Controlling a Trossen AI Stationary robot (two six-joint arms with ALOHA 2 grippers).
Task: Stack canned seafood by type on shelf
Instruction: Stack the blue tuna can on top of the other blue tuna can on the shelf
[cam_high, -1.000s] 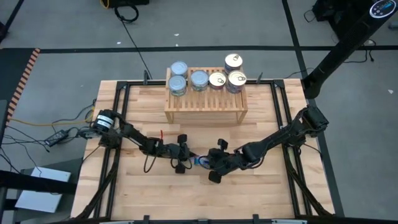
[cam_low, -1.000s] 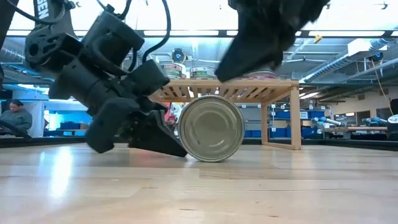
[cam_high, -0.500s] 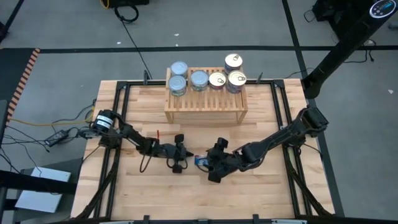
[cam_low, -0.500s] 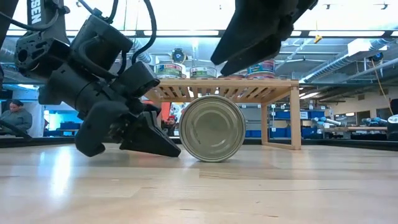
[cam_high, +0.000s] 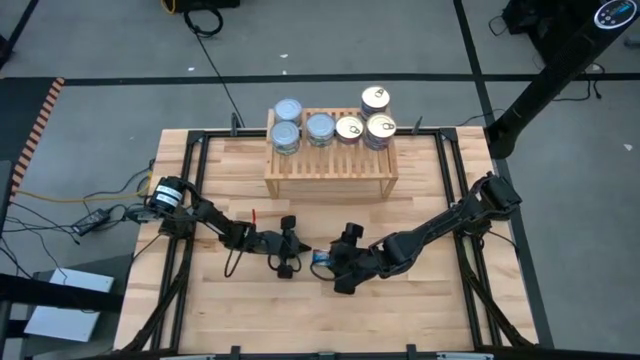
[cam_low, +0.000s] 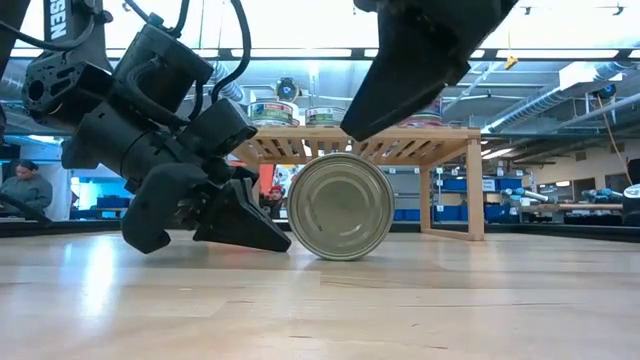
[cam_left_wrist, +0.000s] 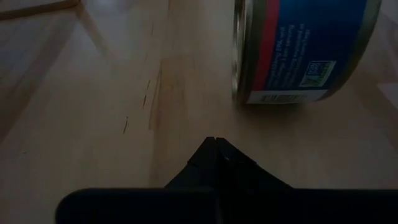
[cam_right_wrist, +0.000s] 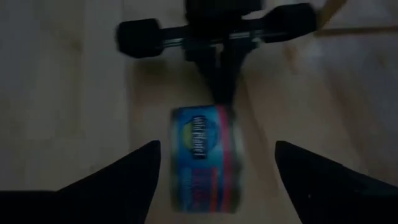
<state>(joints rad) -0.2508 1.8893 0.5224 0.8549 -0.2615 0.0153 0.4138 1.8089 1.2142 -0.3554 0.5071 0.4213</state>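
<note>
One tin of canned seafood (cam_high: 322, 258) with a blue label rests on its curved side on the plank table; a flat round end (cam_low: 340, 206) faces the near edge. My left gripper (cam_low: 283, 243) is shut, its tip low on the table just left of the tin, with a small gap (cam_left_wrist: 214, 142). My right gripper (cam_right_wrist: 217, 148) hangs open over the tin, one finger on each side, touching nothing. Farther back, the wooden shelf (cam_high: 330, 165) carries silvery-lidded tins (cam_high: 287, 120) at its left and golden-lidded tins (cam_high: 372, 115) at its right.
Black frame rails (cam_high: 190, 200) run along the table's left and right sides. The shelf's legs (cam_low: 474, 200) stand behind the tin. A person (cam_low: 25, 188) sits in the room far beyond the table's left. Bare planks (cam_high: 300, 320) lie toward the near edge.
My right gripper has spread its fingers wide and rolled a little above the tin. My left gripper has drawn back slightly toward the table's left, so its shut tip stands off the tin. The tin has stayed in place on its side.
</note>
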